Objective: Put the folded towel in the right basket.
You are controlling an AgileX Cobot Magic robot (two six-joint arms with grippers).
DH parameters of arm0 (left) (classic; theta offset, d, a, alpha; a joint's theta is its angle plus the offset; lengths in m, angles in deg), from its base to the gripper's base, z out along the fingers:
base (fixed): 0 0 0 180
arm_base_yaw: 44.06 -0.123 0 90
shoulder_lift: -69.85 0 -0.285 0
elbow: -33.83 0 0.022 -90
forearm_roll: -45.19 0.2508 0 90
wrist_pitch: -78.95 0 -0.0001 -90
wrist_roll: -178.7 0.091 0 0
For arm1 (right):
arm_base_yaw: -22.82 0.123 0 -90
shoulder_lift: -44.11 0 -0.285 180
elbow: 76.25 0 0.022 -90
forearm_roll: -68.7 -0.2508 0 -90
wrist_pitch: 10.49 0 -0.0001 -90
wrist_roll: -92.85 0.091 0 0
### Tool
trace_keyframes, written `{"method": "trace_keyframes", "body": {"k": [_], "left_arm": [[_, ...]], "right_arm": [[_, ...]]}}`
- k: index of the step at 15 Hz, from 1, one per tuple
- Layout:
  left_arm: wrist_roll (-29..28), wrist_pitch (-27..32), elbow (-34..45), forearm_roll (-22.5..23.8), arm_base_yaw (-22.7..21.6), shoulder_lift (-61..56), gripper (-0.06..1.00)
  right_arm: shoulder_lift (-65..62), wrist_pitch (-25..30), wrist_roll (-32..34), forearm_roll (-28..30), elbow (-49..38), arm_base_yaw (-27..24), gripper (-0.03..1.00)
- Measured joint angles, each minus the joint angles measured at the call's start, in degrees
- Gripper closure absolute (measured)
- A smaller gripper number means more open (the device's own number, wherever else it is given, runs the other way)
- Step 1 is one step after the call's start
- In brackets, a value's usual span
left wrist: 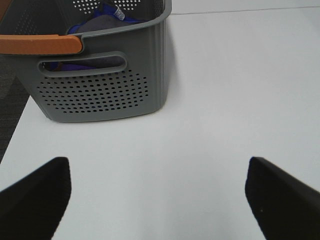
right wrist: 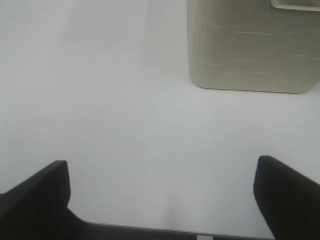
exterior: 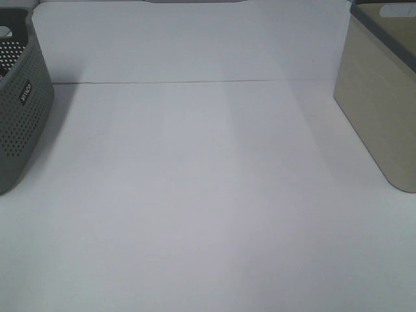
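No folded towel shows on the white table. The right basket is beige with a grey rim and stands at the table's right edge; it also shows in the right wrist view. My left gripper is open and empty above bare table, a little way from the grey perforated basket. Blue and grey cloth lies inside that basket; I cannot tell what it is. My right gripper is open and empty above bare table, short of the beige basket. Neither gripper shows in the exterior high view.
The grey perforated basket stands at the table's left edge, with an orange bar across its rim. A white back wall rises behind the table. Dark floor lies past the table's edge.
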Motion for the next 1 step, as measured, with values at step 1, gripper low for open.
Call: {"method": "trace_keyframes", "body": {"k": [1], "left_arm": [[0.00, 0.00, 0.00, 0.00, 0.00, 0.00, 0.06]], "right_arm": [[0.00, 0.00, 0.00, 0.00, 0.00, 0.00, 0.01]]}}
